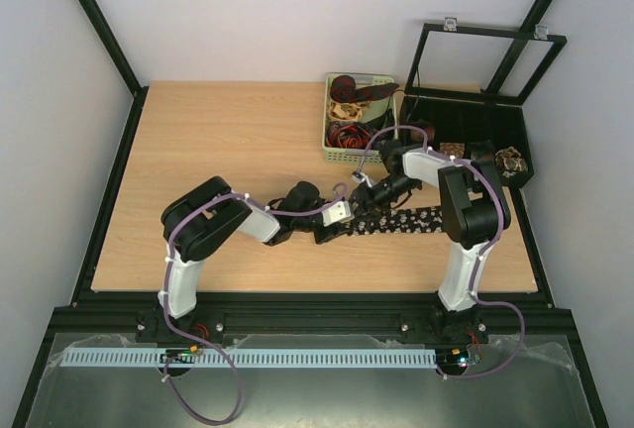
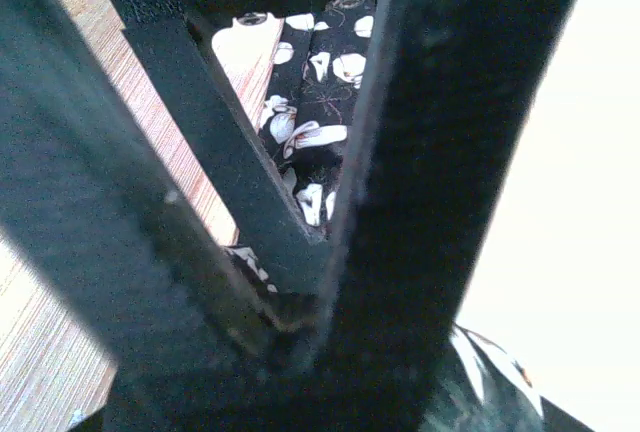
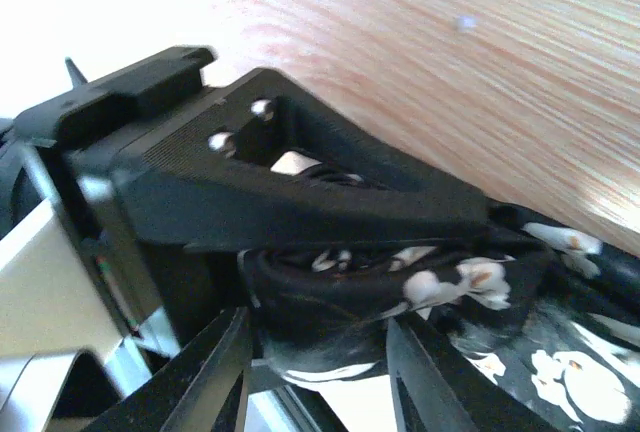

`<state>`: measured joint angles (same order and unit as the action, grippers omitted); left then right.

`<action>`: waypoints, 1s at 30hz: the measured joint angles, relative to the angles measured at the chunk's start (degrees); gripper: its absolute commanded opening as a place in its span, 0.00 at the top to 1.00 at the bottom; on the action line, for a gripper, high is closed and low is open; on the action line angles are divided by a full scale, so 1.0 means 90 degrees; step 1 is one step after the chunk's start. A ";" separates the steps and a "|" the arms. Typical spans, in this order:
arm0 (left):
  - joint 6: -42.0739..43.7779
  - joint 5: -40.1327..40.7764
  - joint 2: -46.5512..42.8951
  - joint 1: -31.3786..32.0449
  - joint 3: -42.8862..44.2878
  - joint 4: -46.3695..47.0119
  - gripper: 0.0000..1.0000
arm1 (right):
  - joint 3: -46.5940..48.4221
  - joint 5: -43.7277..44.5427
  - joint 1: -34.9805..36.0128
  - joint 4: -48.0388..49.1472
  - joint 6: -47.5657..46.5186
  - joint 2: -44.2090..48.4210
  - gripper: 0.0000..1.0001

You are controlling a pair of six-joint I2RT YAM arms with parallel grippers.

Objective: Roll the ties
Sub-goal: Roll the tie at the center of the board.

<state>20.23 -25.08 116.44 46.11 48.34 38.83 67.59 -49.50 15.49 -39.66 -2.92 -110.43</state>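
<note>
A black tie with white speckles (image 1: pixel 416 218) lies flat on the wooden table (image 1: pixel 218 151), and its left end is wound into a small coil (image 3: pixel 330 292). Both grippers meet at that coil. My left gripper (image 1: pixel 335 228) is shut on it, one black finger (image 3: pixel 300 202) lying across the coil's top. My right gripper (image 3: pixel 315 327) stands open, its two fingers close on either side of the coil. In the left wrist view my own dark fingers (image 2: pixel 450 152) fill the picture, with the speckled tie (image 2: pixel 320 102) showing in the gap.
A green basket (image 1: pixel 327 116) holding several loose red and beige ties stands at the back of the table. To its right is a black box (image 1: pixel 475 111) with its lid up, and coiled ties (image 1: pixel 511 160) lie in it.
</note>
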 measured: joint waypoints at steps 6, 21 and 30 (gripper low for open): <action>-0.0012 0.0002 0.0000 0.0000 0.0046 -0.0090 0.54 | 0.0002 0.0267 0.0015 0.0061 0.0070 -0.0097 0.99; -0.0168 -0.0357 -0.0250 -0.0049 -0.0012 -0.0338 0.17 | -0.0228 0.0942 -0.0493 0.0032 -0.0369 -0.0087 0.99; -0.0724 -0.0724 -0.0070 0.0012 0.0027 0.0155 0.17 | -0.0430 0.1532 -0.0544 0.0163 -0.0583 0.0100 0.99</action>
<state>13.72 -31.59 115.81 46.22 48.58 40.23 63.72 -35.70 10.59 -38.20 -8.16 -109.54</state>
